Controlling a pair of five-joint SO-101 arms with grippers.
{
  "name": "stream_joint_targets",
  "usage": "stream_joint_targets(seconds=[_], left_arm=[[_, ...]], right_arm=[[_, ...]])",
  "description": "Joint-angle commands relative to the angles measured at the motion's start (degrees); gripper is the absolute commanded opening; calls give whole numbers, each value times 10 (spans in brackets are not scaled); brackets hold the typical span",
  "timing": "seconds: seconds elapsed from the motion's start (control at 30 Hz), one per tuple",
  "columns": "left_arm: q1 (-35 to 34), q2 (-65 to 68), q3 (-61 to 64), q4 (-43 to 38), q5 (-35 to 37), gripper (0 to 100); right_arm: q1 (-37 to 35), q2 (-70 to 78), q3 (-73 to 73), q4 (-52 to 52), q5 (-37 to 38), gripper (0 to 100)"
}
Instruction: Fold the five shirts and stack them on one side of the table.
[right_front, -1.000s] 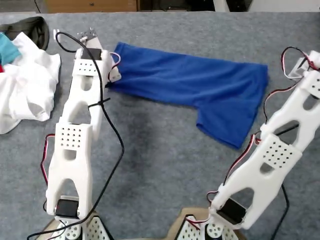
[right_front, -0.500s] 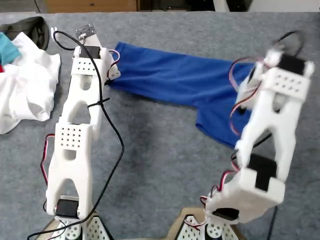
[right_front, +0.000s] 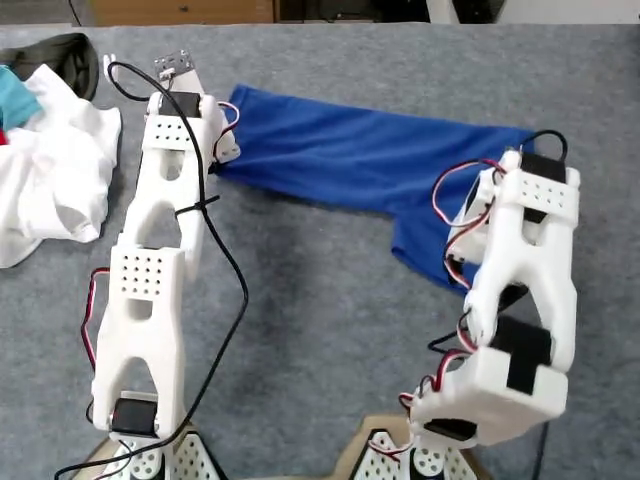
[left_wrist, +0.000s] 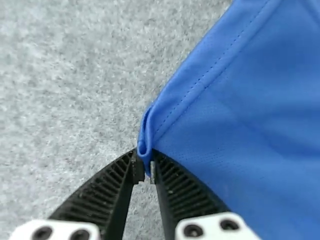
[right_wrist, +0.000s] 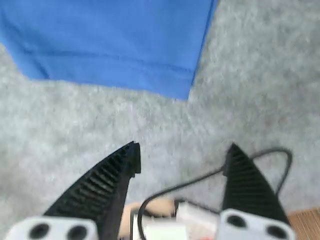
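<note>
The left end effector (left_wrist: 144, 172) pinches the blue shirt (right_front: 370, 160) by its corner, the right end effector (right_wrist: 183, 152) is partly open, and the other shirts (right_front: 55, 170) lie heaped, so nothing looks stacked yet.

Matt cloth blue shirt (right_front: 370, 160); table (right_front: 320, 300) seemingly rough felt.

A robotics lab: arms (right_front: 150, 300) mounted at a felt-covered table (right_front: 320, 320).

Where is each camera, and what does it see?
High: above the table, looking down at the left arm, right arm and shirt.
Left wrist: on its arm, looking along the left gripper, shut on the shirt's corner.
Right wrist: on its arm, looking past the open right gripper at the shirt's hem.
All share the shirt.
</note>
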Motion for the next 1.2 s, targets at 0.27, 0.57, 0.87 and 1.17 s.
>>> stream_joint_targets(seconds=[0.27, 0.57, 0.87, 1.17], left_arm=[[-13, -10, -29, 4, -25, 19], [-17, -10, -29, 4, -25, 19], [-16, -10, -29, 4, -25, 19], [-16, -10, -29, 4, -25, 19]], right_arm=[[-9, 87, -26, -52, -7, 143], [-2, 19, -43, 29, -3, 144], [22, 7, -42, -42, -3, 144], [29, 7, -29, -83, -3, 144]])
